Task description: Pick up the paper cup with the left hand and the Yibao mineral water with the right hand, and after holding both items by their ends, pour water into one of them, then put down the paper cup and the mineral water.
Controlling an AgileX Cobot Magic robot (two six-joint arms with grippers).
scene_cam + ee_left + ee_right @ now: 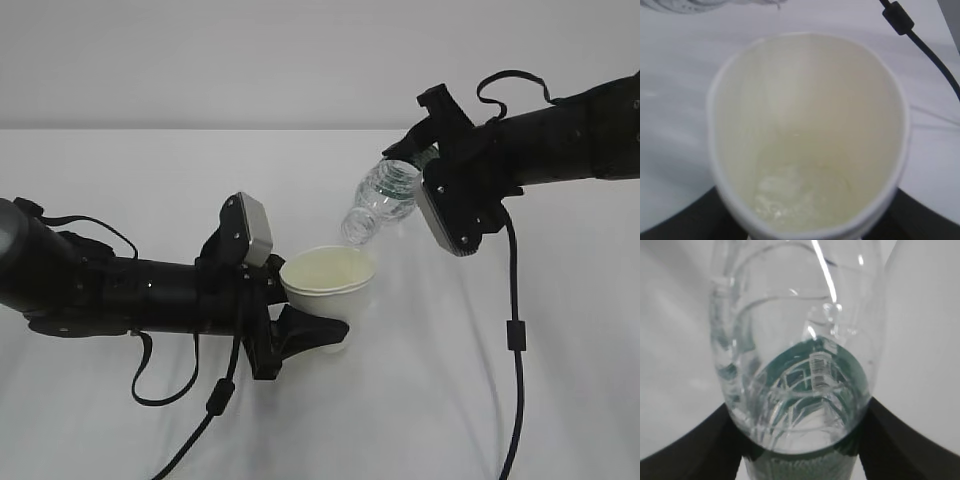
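The white desk point(560, 400) carries nothing of the task directly: both things are held up off it. The left hand point(120, 290) lies low along the left side, and its claw point(300, 335) is clamped around the lower part of the paper cup point(328, 282), which stands nearly upright, mouth open to the ceiling and tipped a little toward the right. The right hand point(540, 150) reaches in from the upper right, its claw point(425, 185) closed on the base end of the Yibao mineral water point(382, 203).

The relation that matters is the bottle's long axis. It slopes down and to the left, from the gripped base high on the right to the neck low on the left, and the mouth ends just above the far right part of the cup's rim (touching or not, the exterior view cannot settle). So the cup lies below and to the left of the right claw, in line with the bottle's slope.

In the left wrist view a little water point(800, 195) shows at the cup's bottom, so I judge the pour to be under way. Water remains in the bottle in the right wrist view; next I would judge more tilt about the neck, keeping the mouth over the cup.
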